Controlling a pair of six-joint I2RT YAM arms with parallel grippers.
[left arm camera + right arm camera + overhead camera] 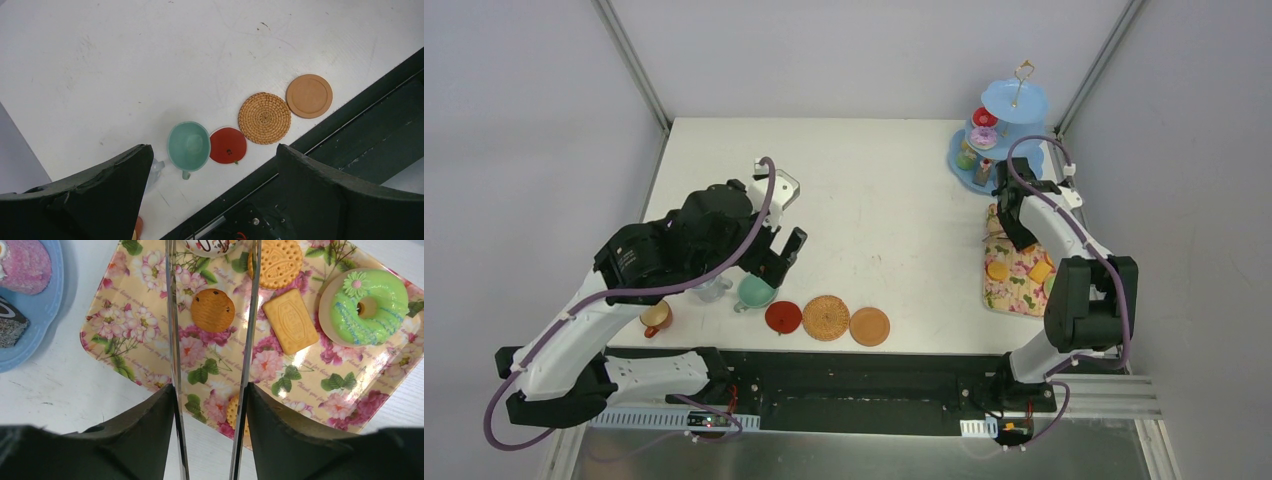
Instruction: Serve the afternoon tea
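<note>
Right wrist view: right gripper (210, 387) clamped on the long metal tongs (171, 315), one pad outside each arm, tong arms apart. The arms straddle a choc-chip cookie (212, 310) lying flat on the floral tray (130, 340). The tong tips run out of view, so we cannot tell their height. One arm passes just beside a rectangular biscuit (290, 327) and a round dotted biscuit (281, 262); a green iced donut (367, 307) lies further along the tray.

Step in hand, as we judge it: pinch the cookie and carry it to the light-blue three-tier stand (999, 105). The stand is at the far right of the table (874, 200), just beyond the tray, with some treats already on it.

To do it well, we would:
- centre the cookie between the arms
- bring the tips low without scraping the tray
- squeeze slowly, since a thin hard disc likely pops out or tips
- lift straight up before swinging over, so neighbouring biscuits are not dragged

Left wrist view: left gripper (212, 150) spread wide, holding nothing, above the mint green cup (189, 146). The cup stands on the table at the near left, right beside the red coaster (228, 145), not on it. The woven coaster (264, 118) and tan coaster (309, 96) follow to the right along the near edge, all three bare. The orange cup (656, 318) and grey-blue cup (714, 290) stand left of the mint one. For that cup we would grip the wall clear of the handle.
</note>
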